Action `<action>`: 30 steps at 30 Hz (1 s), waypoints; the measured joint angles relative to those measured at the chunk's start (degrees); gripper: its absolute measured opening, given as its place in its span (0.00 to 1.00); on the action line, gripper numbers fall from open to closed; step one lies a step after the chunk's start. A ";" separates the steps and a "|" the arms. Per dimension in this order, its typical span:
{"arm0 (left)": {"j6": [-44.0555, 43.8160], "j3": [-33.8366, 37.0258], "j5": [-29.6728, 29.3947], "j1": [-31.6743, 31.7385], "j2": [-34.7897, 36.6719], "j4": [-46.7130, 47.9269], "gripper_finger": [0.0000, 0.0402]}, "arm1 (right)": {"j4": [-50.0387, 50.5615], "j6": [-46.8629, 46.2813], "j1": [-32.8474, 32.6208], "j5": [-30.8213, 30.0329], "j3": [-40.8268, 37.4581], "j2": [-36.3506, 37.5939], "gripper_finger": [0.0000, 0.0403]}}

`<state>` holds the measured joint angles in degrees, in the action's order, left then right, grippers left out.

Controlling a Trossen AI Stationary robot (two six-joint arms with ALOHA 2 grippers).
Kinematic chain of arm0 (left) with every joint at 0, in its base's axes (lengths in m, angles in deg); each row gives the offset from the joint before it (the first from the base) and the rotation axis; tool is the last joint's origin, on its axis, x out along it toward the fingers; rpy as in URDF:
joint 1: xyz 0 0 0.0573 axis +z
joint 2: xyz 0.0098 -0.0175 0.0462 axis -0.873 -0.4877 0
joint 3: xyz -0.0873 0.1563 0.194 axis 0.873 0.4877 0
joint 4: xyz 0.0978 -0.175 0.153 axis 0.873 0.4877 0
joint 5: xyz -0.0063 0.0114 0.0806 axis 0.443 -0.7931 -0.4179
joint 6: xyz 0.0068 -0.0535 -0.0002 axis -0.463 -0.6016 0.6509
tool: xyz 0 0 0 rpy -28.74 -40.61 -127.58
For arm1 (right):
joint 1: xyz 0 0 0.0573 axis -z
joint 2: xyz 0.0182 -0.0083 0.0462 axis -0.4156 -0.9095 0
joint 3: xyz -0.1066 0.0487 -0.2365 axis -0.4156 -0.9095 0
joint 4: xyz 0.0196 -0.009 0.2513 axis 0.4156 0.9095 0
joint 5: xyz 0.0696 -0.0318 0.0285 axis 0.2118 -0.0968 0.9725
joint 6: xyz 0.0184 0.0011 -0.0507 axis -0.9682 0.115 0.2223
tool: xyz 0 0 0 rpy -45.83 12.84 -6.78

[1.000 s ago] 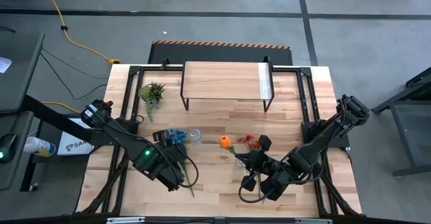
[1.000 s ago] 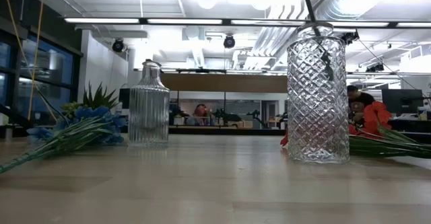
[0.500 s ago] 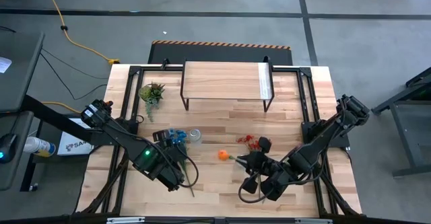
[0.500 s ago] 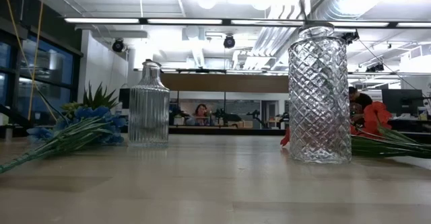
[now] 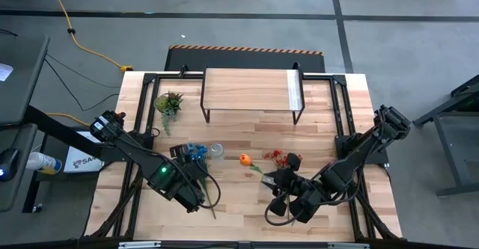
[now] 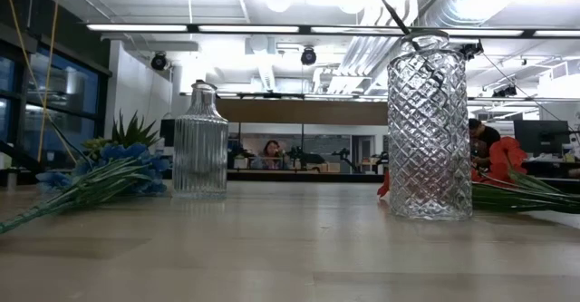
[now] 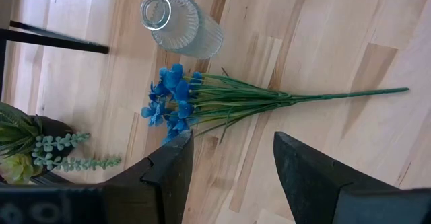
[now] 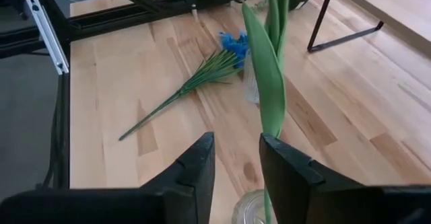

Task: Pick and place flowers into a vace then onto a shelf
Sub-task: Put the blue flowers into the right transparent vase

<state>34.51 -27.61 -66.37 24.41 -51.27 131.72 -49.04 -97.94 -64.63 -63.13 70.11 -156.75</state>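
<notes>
The orange tulip (image 5: pixel 245 159) stood with its stem in the mouth of the diamond-cut glass vase (image 6: pixel 429 125), its green leaf and stem (image 8: pixel 270 83) rising between the right gripper's two dark fingers (image 8: pixel 194 167) in the right wrist view. Those fingers sat slightly apart on either side of the stem — whether they touched it could not be told. The right gripper (image 5: pixel 271 180) hung high over the front right of the table (image 5: pixel 232 204), its arm folded back toward the right edge.

The red cluster (image 5: pixel 278 156) lay flat on the wood just beside the vase. The blue cluster (image 7: pixel 176 103) lay on its side at the front left, stems pointing away from a ribbed clear bottle (image 7: pixel 176 25) near its blooms. The left gripper (image 7: pixel 229 167) hovered above that bunch, fingers parted and holding nothing — its arm bent in from the left edge.

The shelf (image 5: pixel 251 90) stood at the back middle of the table, with a small spiky potted plant (image 5: pixel 169 102) off its left end.
</notes>
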 joint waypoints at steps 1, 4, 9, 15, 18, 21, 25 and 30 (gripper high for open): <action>0.00 0.00 0.00 0.01 0.00 0.00 0.59 | 0.00 0.00 0.00 0.24 0.00 0.00 0.27; 0.00 0.00 0.00 0.00 0.00 0.00 0.59 | 0.00 0.02 0.00 1.47 0.00 0.00 0.26; 0.00 0.00 0.00 0.01 0.00 0.00 0.59 | -0.32 0.02 0.00 3.68 0.04 0.06 0.24; 0.00 0.00 0.00 0.00 0.00 0.00 0.59 | -0.31 -0.92 -0.11 5.75 0.13 0.51 0.22; 0.00 0.00 0.00 0.02 0.00 0.00 0.59 | -0.39 -1.41 -0.11 7.05 0.13 1.08 0.21; 0.00 0.00 0.00 0.01 0.00 0.00 0.59 | -0.42 -2.11 -0.17 8.70 0.13 1.49 0.21; 0.00 0.00 0.00 0.00 0.00 -0.02 0.59 | -0.42 -2.94 -0.52 10.16 0.13 1.57 0.21; 0.00 0.00 0.04 0.00 0.00 -0.01 0.59 | -0.46 -4.39 -1.58 10.87 0.13 1.60 0.21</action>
<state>34.51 -27.61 -66.33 24.41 -51.27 131.71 -49.49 -102.32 -66.21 -52.27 70.25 -155.16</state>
